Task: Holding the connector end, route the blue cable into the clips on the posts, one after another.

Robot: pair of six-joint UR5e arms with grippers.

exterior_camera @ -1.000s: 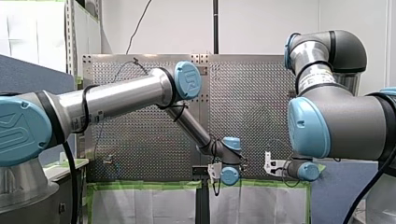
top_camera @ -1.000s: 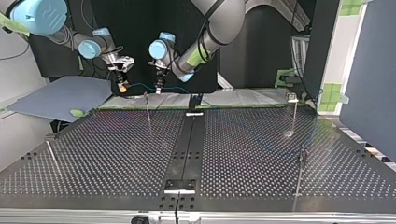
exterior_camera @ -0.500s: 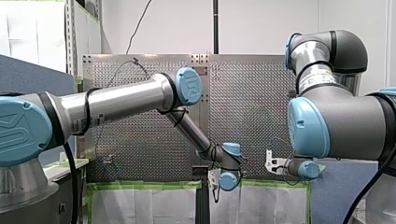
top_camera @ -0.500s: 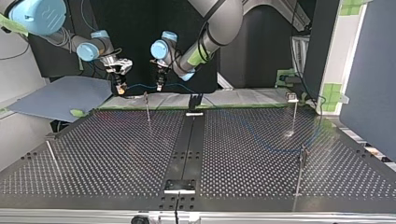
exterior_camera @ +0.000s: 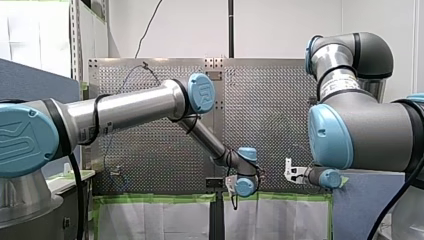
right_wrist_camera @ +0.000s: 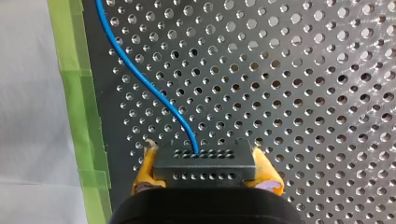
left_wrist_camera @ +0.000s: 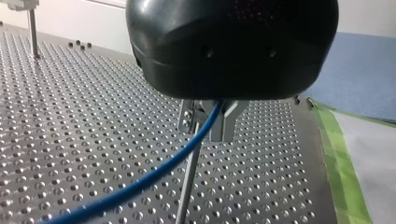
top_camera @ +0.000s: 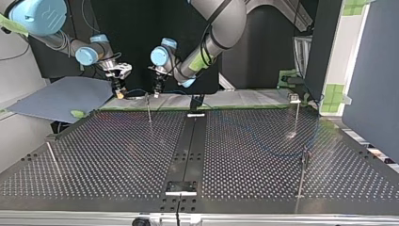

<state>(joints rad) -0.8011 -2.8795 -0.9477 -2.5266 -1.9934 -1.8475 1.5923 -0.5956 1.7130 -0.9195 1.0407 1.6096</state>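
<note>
In the right wrist view my right gripper point(right_wrist_camera: 205, 161) is shut on a black connector point(right_wrist_camera: 205, 170), which sits between its yellow pads point(right_wrist_camera: 145, 170). The blue cable point(right_wrist_camera: 140, 74) leaves the connector and curves over the perforated plate. In the left wrist view my left gripper point(left_wrist_camera: 208, 123) has its metal fingers shut on the blue cable point(left_wrist_camera: 140, 184), just above a thin post point(left_wrist_camera: 187, 182). In the top view my right gripper point(top_camera: 117, 90) and my left gripper point(top_camera: 157, 89) hang side by side at the far edge. A short cable span point(top_camera: 136, 89) runs between them, close above a post point(top_camera: 148, 108).
Other posts stand at the top view's far right point(top_camera: 297, 115), near right point(top_camera: 302, 174) and near left point(top_camera: 51, 157). Green tape point(right_wrist_camera: 79, 102) lines the plate's edge. A blue-grey panel point(top_camera: 61, 96) lies beyond the table's far left corner.
Both grippers have shifted a little toward the top view's left. The cable span between them has sunk closer to the far-left post's top. Both grips are unchanged.
</note>
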